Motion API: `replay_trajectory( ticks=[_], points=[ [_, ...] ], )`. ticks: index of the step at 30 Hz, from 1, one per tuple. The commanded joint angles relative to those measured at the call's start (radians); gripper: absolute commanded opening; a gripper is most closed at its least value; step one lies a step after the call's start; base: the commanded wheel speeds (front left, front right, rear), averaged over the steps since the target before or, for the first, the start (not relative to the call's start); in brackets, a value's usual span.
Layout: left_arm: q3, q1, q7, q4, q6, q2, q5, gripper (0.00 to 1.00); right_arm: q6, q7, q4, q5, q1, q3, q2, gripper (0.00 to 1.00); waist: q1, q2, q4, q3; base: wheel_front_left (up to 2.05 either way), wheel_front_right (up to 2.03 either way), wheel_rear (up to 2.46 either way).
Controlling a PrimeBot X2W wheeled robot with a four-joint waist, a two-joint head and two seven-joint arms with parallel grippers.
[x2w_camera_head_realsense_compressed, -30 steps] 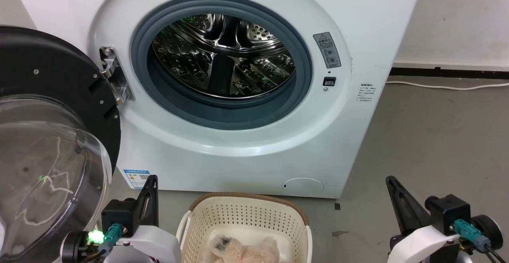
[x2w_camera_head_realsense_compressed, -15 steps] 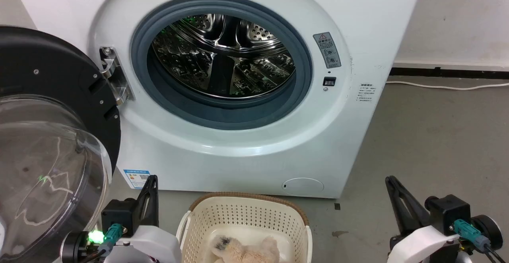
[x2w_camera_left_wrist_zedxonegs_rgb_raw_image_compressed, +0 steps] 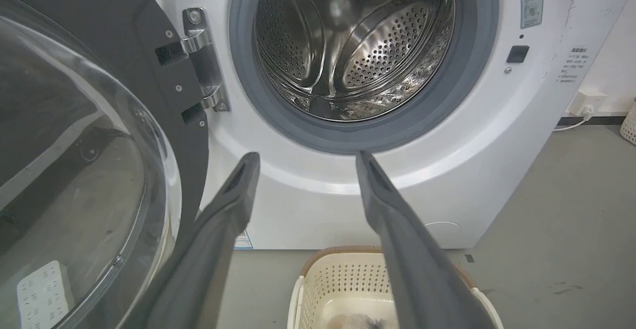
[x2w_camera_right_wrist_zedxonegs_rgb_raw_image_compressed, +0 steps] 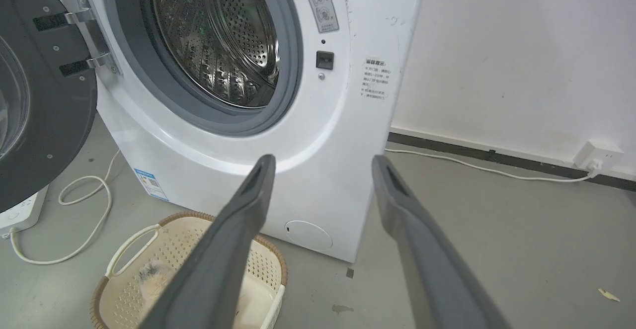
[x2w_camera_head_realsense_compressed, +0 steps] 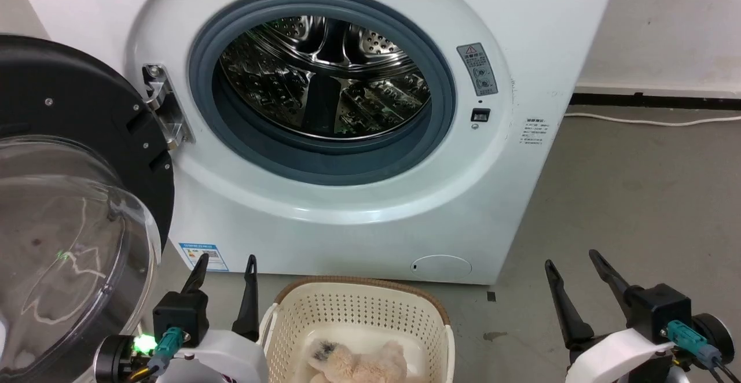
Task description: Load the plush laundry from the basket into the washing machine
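The plush toy (x2w_camera_head_realsense_compressed: pixel 356 365) lies in the basket (x2w_camera_head_realsense_compressed: pixel 359 313) on the grey floor (x2w_camera_head_realsense_compressed: pixel 625 198) (stained in spots), just before the open-doored washing machine (x2w_camera_head_realsense_compressed: pixel 359 221). The left gripper (x2w_camera_head_realsense_compressed: pixel 226 257) and right gripper (x2w_camera_head_realsense_compressed: pixel 571 258) flank the basket, fingers spread, holding nothing. A white wall (x2w_camera_head_realsense_compressed: pixel 666 24) stands behind.

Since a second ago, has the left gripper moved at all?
Yes. The left gripper has opened: its fingers, together before, now stand spread, the inner one nearer the basket and its left rim. The whole view shifted only slightly.

I'm facing a bare laundry corner: white washing machine (x2w_camera_head_realsense_compressed: pixel 359 238) ahead, stained grey floor (x2w_camera_head_realsense_compressed: pixel 625 198), plain wall (x2w_camera_head_realsense_compressed: pixel 666 24) and trailing cable (x2w_camera_head_realsense_compressed: pixel 666 123) far right.
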Motion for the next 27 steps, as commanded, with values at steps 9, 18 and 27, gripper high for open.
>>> replay_trajectory(
  ticks=[9,18,27],
  points=[
    [-0.032,-0.018,-0.03,0.043,-0.014,0.012,0.004,1.0,0.0,-0.03,-0.01,0.031,-0.007,-0.004,0.0,1.0,0.0,0.0,-0.009,0.037,0.0,0.0,0.0],
    [-0.075,-0.051,-0.046,0.132,-0.027,0.021,-0.001,1.0,0.0,-0.047,-0.019,0.061,-0.017,-0.006,0.0,1.0,0.0,0.0,-0.025,0.078,0.0,0.0,0.0],
    [-0.16,-0.11,-0.059,0.255,-0.037,0.032,-0.041,1.0,0.0,-0.066,-0.02,0.09,-0.029,-0.013,0.0,1.0,0.0,0.0,-0.047,0.125,0.0,0.0,0.0]
  ],
)
